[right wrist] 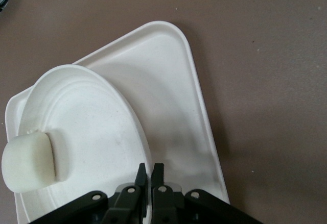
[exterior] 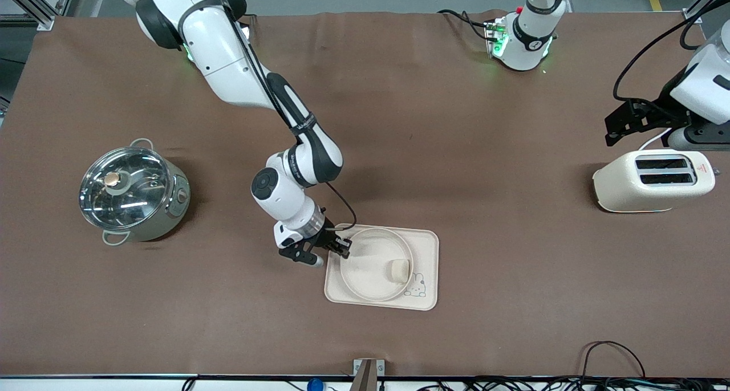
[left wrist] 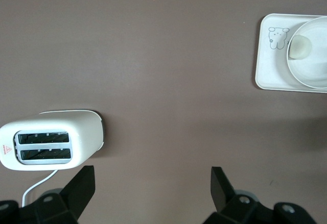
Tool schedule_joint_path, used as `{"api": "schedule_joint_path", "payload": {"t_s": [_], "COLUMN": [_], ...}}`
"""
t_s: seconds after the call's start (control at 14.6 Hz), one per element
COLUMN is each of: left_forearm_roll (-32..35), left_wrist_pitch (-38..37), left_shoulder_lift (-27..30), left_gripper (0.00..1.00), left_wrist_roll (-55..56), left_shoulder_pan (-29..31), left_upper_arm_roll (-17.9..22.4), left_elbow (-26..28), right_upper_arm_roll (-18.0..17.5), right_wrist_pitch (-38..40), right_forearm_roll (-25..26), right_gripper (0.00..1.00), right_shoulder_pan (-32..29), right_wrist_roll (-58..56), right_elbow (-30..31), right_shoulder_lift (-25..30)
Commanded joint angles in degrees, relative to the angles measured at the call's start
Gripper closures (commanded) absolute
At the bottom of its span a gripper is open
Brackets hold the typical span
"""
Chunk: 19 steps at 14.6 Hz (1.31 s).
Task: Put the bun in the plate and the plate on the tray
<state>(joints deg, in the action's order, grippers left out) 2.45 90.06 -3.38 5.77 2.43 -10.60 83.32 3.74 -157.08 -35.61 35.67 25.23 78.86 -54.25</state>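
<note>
Cream-white, the plate (exterior: pixel 370 265) sits on the tray (exterior: pixel 425 248) with the bun (exterior: pixel 398 270) inside it, near the rabbit drawing (exterior: pixel 418 286). The right gripper (exterior: pixel 345 251) pinches the plate's rim — jaws clamped on it. Best to part them gently and lift straight up, so the plate stays put. The left gripper (left wrist: pixel 153 183) waits over the toaster (exterior: pixel 653 180), jaws apart.

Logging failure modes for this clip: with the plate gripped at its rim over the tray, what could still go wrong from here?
1. The right tool pinches only the plate rim, and the plate looks tilted over the tray; it may drop unevenly on release.
2. The bun lies loose near the plate's edge and might roll off.
3. The fingers could drag the plate as they withdraw. The left tool waits over the toaster.
</note>
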Motion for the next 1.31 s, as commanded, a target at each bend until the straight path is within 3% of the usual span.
{"api": "schedule_joint_path", "payload": {"t_s": [0.0,0.07,0.14,0.34,0.41,0.69,0.89,1.03,1.24], "left_forearm_roll": [-1.04,-1.21,-1.22,-1.30,-1.30,-1.30,-1.39,-1.39,-2.18], "left_wrist_pitch": [2.30,2.66,3.02,4.33,4.42,4.43,4.43,4.43,4.43], "left_shoulder_lift": [-0.40,-0.14,-0.05,1.88,1.80,1.44,1.44,1.44,1.44], "left_gripper": [0.00,0.00,0.00,0.00,0.00,0.00,0.00,0.00,0.00], "left_wrist_roll": [-1.29,-0.50,-0.06,0.03,-0.14,-1.37,-1.37,-1.37,-1.37], "left_shoulder_pan": [0.74,0.74,0.65,0.74,0.65,0.82,0.83,0.82,0.91], "left_upper_arm_roll": [0.14,0.14,0.14,0.14,0.14,0.14,0.14,0.14,0.14], "left_elbow": [-0.71,-0.36,-0.09,3.06,2.99,2.37,2.37,2.37,2.37], "right_upper_arm_roll": [-0.66,-0.66,-0.75,-0.75,-0.67,-0.14,1.61,6.17,12.76], "right_wrist_pitch": [-0.33,-0.24,-0.15,1.16,3.43,7.66,19.05,27.66,43.99], "right_forearm_roll": [-1.75,-1.92,-2.18,-5.42,-5.79,-5.35,-3.95,1.29,12.29], "right_gripper": [0.95,0.69,0.31,0.05,0.00,0.00,0.00,0.00,0.00], "right_shoulder_pan": [-0.51,-0.51,-0.51,-0.51,-0.42,-2.26,-5.25,-5.52,-7.27], "right_wrist_roll": [-1.32,-0.88,-0.88,-0.97,-0.88,-1.40,-5.17,-8.85,-19.12], "right_elbow": [-2.13,-2.22,-2.13,-1.17,0.05,6.81,11.65,14.82,13.52], "right_shoulder_lift": [-1.39,-1.39,-1.21,2.03,3.78,11.86,20.46,27.06,34.36]}}
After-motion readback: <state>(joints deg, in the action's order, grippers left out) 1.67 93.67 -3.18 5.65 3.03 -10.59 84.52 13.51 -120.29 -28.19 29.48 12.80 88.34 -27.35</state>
